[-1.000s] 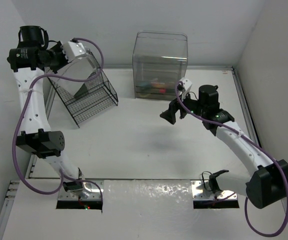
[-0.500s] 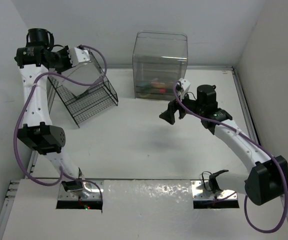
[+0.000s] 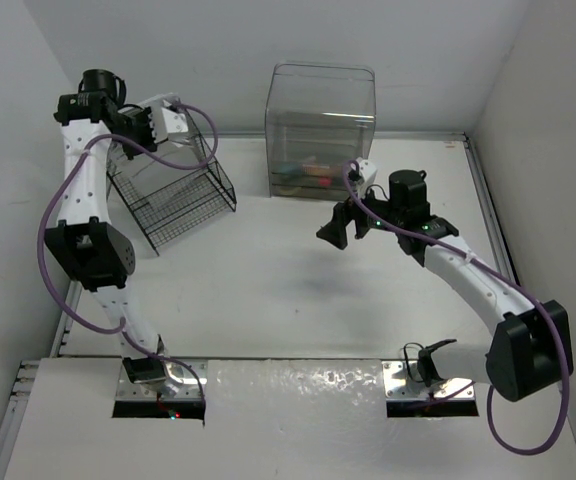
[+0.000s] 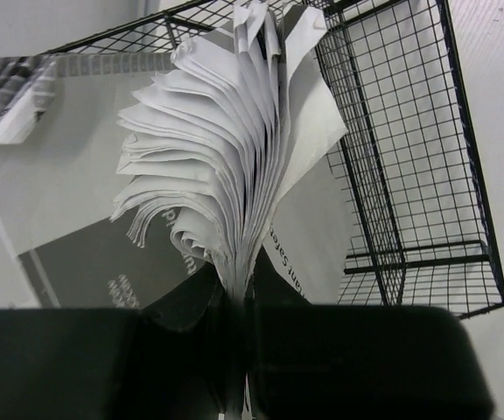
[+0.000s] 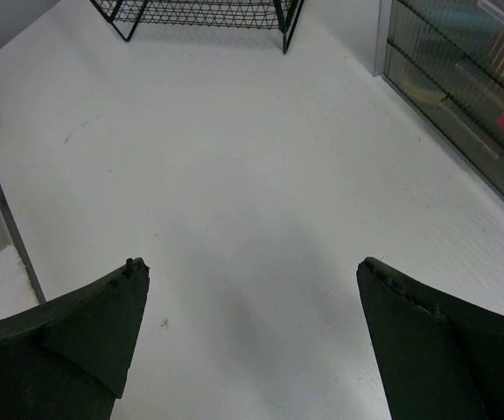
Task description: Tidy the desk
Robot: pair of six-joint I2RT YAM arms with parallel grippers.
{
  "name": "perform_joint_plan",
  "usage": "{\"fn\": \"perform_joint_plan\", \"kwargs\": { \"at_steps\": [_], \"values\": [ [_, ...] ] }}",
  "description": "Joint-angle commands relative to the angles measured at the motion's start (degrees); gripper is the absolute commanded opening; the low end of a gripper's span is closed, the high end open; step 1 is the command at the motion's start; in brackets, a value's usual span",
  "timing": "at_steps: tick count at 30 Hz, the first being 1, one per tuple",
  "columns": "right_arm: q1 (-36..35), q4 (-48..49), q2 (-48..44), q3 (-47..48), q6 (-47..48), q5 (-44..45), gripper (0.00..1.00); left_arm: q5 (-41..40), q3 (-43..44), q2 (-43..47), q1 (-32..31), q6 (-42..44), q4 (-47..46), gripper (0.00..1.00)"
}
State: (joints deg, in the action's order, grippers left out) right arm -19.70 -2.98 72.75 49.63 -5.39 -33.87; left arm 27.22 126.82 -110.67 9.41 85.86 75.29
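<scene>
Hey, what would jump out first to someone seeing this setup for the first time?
The left hand pinches a booklet with its pages fanned out, over the black wire rack at the far left of the desk. At the back middle stands a clear drawer box with colourful contents, and the right hand hangs wide open in front of it.

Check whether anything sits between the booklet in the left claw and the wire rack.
A large white-and-grey printed sheet does. The left claw is shut on the booklet, and the wire rack lies ahead of its fanned pages. The pages hide part of the rack's inside, so that part can't be checked.
</scene>
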Motion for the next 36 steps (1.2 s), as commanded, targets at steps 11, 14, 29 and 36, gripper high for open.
{"fn": "perform_joint_plan", "kwargs": {
  "at_steps": [11,14,29,36],
  "values": [
    [-0.4,2.4,2.3,0.0,-1.0,-2.1,0.99,-0.8,-3.7,-0.7,-1.0,-8.6,-16.9,0.12],
    [-0.4,2.4,2.6,-0.2,-0.9,-2.3,0.99,-4.3,-9.7,2.5,-1.0,-15.1,-27.1,0.42],
    [-0.3,-0.4,2.7,-0.1,0.4,-3.1,0.99,-12.9,-13.5,6.5,0.4,-32.0,-49.4,0.7],
    [-0.4,-0.6,2.1,-0.4,0.7,-3.1,0.99,-17.2,-13.8,4.8,0.4,-31.2,-47.8,0.71]
  ]
}}
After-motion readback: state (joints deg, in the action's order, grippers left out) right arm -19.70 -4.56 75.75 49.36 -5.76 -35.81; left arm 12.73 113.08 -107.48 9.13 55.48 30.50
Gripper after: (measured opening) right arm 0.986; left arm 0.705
